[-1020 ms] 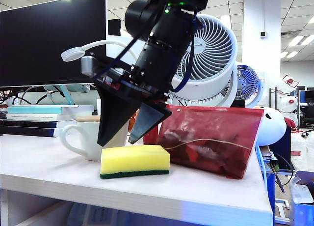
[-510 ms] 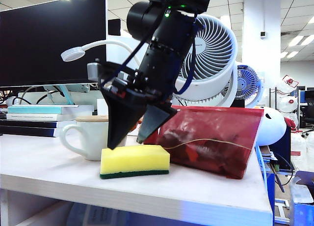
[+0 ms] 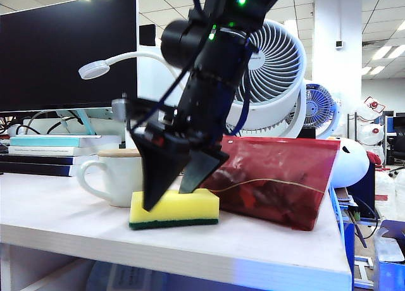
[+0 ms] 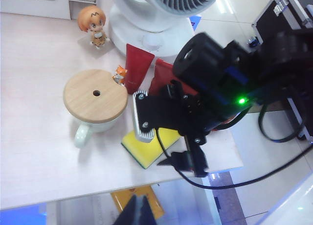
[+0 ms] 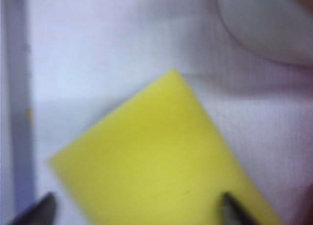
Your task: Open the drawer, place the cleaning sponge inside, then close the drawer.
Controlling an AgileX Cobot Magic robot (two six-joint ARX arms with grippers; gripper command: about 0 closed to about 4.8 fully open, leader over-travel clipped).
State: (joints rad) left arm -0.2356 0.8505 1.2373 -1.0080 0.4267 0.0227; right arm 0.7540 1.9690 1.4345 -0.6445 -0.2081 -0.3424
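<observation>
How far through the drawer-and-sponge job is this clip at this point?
Early. Done: the drawer looks open below the desk edge, judging from the left wrist view. In hand: the right hand, open, straddles the cleaning sponge on the desk beside the white mug, not yet gripping. The left hand waits above. Left: grasp, place the sponge inside, close the drawer.

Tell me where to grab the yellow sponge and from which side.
Grip the cleaning sponge across its narrow width from above: it lies flat, green layer down, on the desk. The open right gripper already straddles it. The left gripper hangs by the desk's front edge.
</observation>
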